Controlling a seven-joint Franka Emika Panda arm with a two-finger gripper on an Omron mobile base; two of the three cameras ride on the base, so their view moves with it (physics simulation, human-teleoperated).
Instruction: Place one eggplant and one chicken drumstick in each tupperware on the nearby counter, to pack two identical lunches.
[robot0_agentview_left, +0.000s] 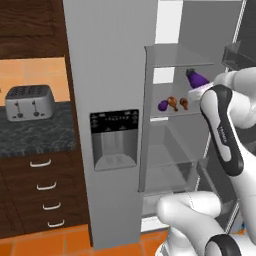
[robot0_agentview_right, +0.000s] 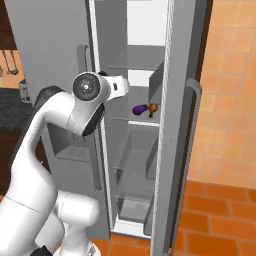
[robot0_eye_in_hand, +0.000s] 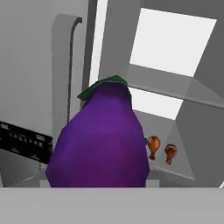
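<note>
Eggplant (robot0_eye_in_hand: 98, 140) deep purple, green cap; two drumsticks (robot0_eye_in_hand: 153, 145) orange-brown. Fridge (robot0_agentview_left: 107, 75) grey, worktop (robot0_agentview_left: 35, 132) black-grey marbled, toaster (robot0_agentview_left: 28, 101) silver, floor (robot0_agentview_right: 220, 220) orange tile.

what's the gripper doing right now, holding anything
gripper: closed on an eggplant, held up in front of the open fridge.
</note>
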